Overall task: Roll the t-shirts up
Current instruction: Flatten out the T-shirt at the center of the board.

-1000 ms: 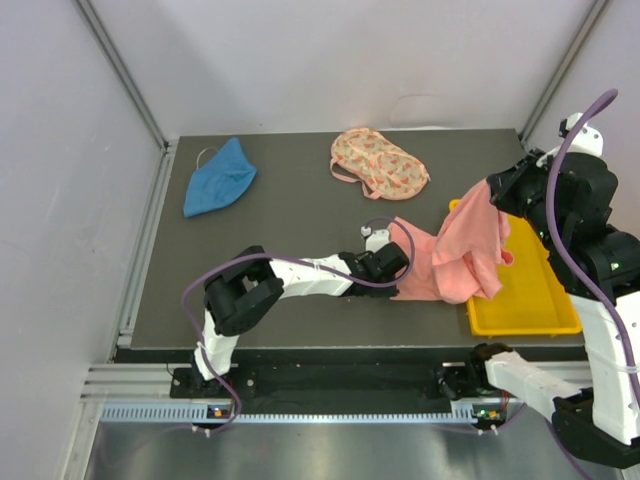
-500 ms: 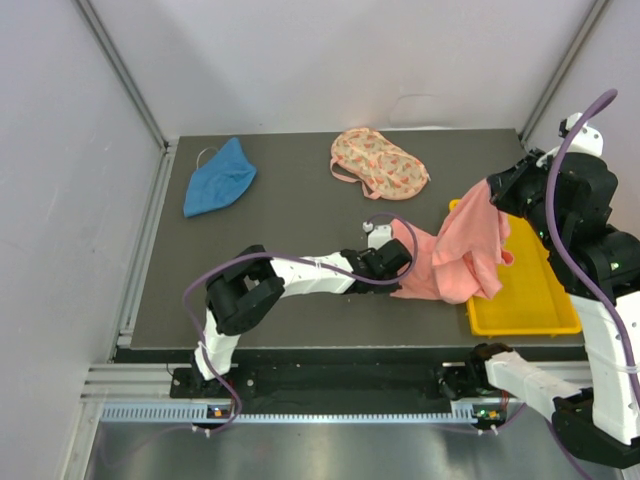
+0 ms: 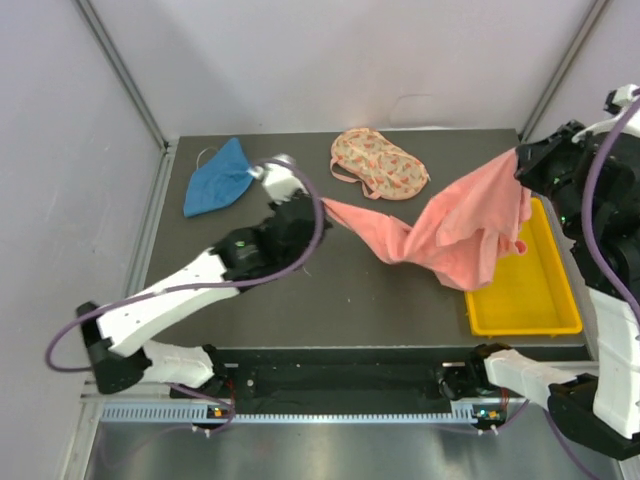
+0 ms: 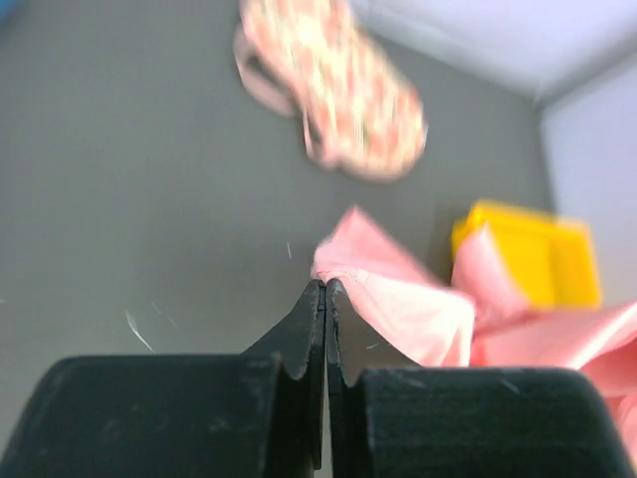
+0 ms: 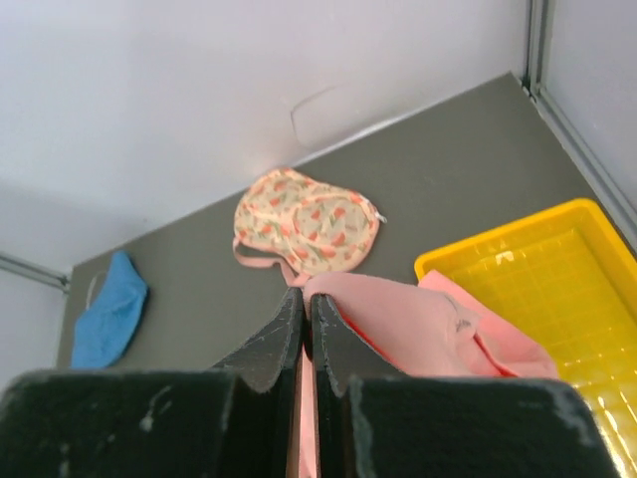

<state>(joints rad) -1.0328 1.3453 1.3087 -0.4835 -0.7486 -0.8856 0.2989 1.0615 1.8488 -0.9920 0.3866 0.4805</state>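
Pinching one corner of the salmon-pink t-shirt (image 4: 398, 309) between the pressed-together jaws of the left gripper (image 4: 324, 289). Clamping another edge of it in the right gripper (image 5: 304, 299), jaws likewise closed on cloth. Hanging twisted between the two, sagging above the table (image 3: 300, 290) and the far-left corner of the yellow tray (image 3: 530, 300). Lying farther back on the table: the blue cloth item (image 3: 218, 177) at left, the floral cloth item (image 3: 380, 163) mid-rear.

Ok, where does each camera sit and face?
Top external: above and behind, looking down at the table; left arm and right arm show.
Left wrist: past the shut left gripper at pink t-shirt, floral cloth item, yellow tray.
Right wrist: past the shut right gripper toward the back wall.
Both wrist views share floral cloth item and tray.
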